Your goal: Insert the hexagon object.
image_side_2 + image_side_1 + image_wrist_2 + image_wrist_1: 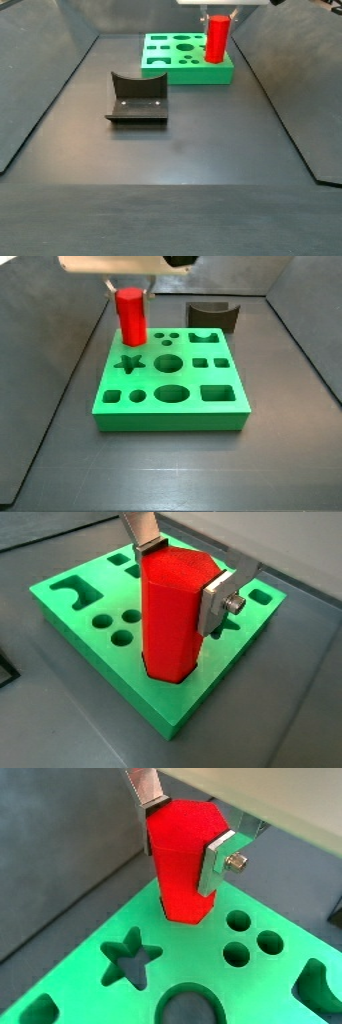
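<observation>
The hexagon object (177,868) is a glossy red upright peg. It stands at a corner of the green board (194,953), with its lower end in the hole there. My gripper (183,843) is shut on the peg's upper part, one silver finger on each side. Both wrist views show this grip (181,582) on the peg (167,622) over the board (54,607). In both side views the peg (131,318) (215,40) rises from the board (234,406) (194,75), with the gripper (127,271) (218,10) above it.
The board has several other holes, among them a star (130,958) and round ones (238,920). A dark curved block (211,316) (136,98) stands on the grey floor beside the board. Dark walls close in the floor on the sides.
</observation>
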